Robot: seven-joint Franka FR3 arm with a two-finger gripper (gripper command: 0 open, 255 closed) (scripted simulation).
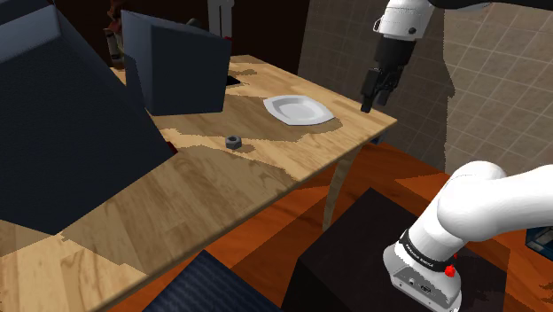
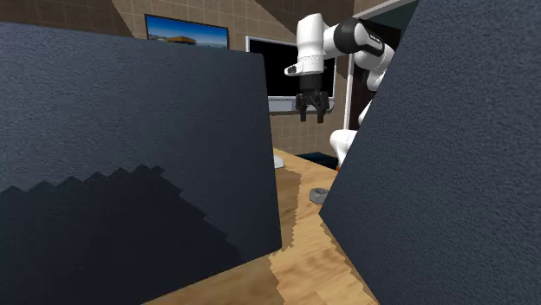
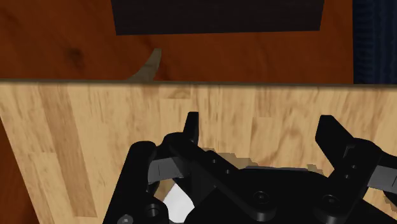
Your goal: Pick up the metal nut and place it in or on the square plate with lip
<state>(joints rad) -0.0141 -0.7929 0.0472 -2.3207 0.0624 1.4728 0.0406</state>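
Nothing of the task is done yet. The small dark grey hexagonal metal nut [image 1: 234,141] lies flat on the light wooden tabletop [image 1: 266,182], near the middle of the shoulder view. It sits apart from the white square plate [image 1: 299,109] with its raised lip, which is up and to the right of it and holds nothing. The all-black hand [image 1: 372,99] hangs in the air in the upper right of that view, above the tabletop's far corner and beyond the plate. Its two fingers stand wide apart with nothing between them, as the wrist view [image 3: 261,127] and the second exterior view [image 2: 312,113] both show.

By my reading, the whole job is left: travel over to the nut [image 2: 318,196], come down, close on it, lift, carry it to the plate and let go.

The tabletop is pale wood with a plain grain. Two big dark blue-grey boxes [image 1: 62,124] [image 1: 177,71] stand on its upper-left part and cast shadow toward the nut. Below is a reddish-brown wooden floor [image 1: 292,222], with the black stand [image 1: 354,266] at lower right. A beige tiled wall [image 1: 496,80] rises at the right, and a framed picture [image 2: 186,35] hangs on the wall in the second exterior view.
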